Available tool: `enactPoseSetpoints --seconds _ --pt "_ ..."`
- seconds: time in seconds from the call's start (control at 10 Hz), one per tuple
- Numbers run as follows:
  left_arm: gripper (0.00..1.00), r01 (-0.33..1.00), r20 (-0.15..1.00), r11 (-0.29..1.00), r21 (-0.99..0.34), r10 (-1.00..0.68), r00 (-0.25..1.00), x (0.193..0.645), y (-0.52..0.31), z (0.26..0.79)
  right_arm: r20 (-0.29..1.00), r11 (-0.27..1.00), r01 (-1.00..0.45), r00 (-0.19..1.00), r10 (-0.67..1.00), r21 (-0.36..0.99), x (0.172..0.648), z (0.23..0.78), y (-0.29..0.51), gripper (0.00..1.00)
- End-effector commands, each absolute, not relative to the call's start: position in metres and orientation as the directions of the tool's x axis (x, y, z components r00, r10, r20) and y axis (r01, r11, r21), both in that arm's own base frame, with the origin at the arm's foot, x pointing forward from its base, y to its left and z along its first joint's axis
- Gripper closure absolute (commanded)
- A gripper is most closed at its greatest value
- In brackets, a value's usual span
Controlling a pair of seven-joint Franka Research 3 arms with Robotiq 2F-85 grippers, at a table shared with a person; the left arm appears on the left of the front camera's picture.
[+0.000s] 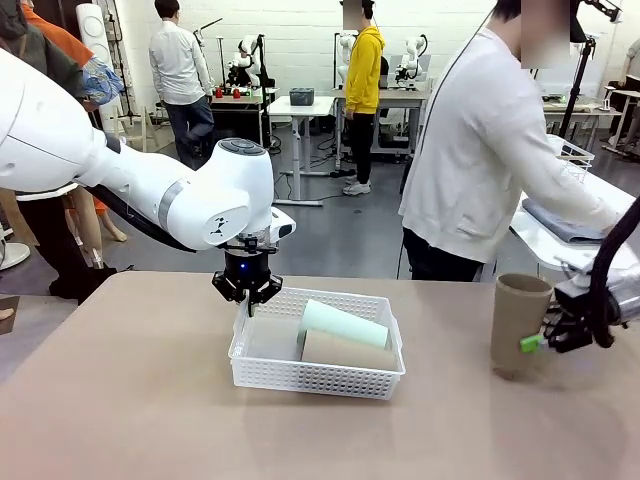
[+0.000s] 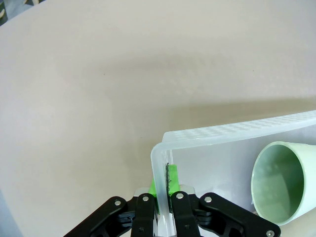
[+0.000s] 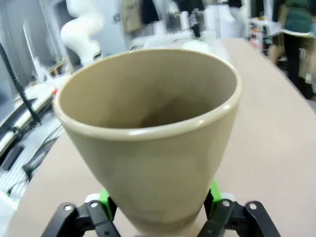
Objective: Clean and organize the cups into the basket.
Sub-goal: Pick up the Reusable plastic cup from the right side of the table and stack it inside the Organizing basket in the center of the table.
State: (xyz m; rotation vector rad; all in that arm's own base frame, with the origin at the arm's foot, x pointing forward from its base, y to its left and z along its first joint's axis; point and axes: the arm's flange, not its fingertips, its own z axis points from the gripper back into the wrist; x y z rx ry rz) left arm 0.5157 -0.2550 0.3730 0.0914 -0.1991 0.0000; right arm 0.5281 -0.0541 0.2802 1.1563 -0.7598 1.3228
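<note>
The white lattice basket [image 1: 262, 371] sits mid-table. A mint green cup [image 1: 345, 322] and a tan cup [image 1: 348, 351] lie on their sides inside it. My left gripper [image 1: 247, 291] is shut on the basket's left wall. In the left wrist view the left gripper [image 2: 162, 185] pinches the basket's rim [image 2: 207, 137] between its pads, and the mint cup's [image 2: 284, 182] open mouth faces the camera. At the table's right my right gripper [image 1: 545, 337] is shut on another tan cup [image 1: 518, 322], held upright. The tan cup [image 3: 148, 143] sits between the right gripper's [image 3: 158, 202] green pads [image 3: 104, 197].
A person in a white sweater [image 1: 480, 150] stands at the far side, turned toward a side table at the right. Bare tabletop [image 1: 120, 400] lies left of and in front of the basket. Other people and tables are farther back.
</note>
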Motion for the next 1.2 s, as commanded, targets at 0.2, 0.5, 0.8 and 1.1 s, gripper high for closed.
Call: enactPoseSetpoints --seconds 0.2,0.5,0.8,1.1 --pt "1.0 -0.009 0.199 0.996 0.089 -0.009 0.98 0.516 -0.256 0.375 0.903 0.201 -0.944 0.313 0.294 0.261 0.47 0.437 -0.067 0.28" --pt "1.0 -0.009 0.199 0.996 0.089 -0.009 0.98 0.516 -0.256 0.375 0.896 0.257 -0.939 0.306 0.322 0.228 0.453 0.479 -0.055 0.28" --pt "1.0 -0.009 0.199 0.996 0.089 -0.009 0.98 0.516 -0.256 0.375 0.905 0.239 -0.946 0.289 0.311 0.219 0.453 0.495 -0.071 0.28" --pt "1.0 -0.009 0.199 0.996 0.089 -0.009 0.98 0.516 -0.256 0.375 0.905 0.239 -0.946 0.289 0.311 0.219 0.453 0.495 -0.071 0.28"
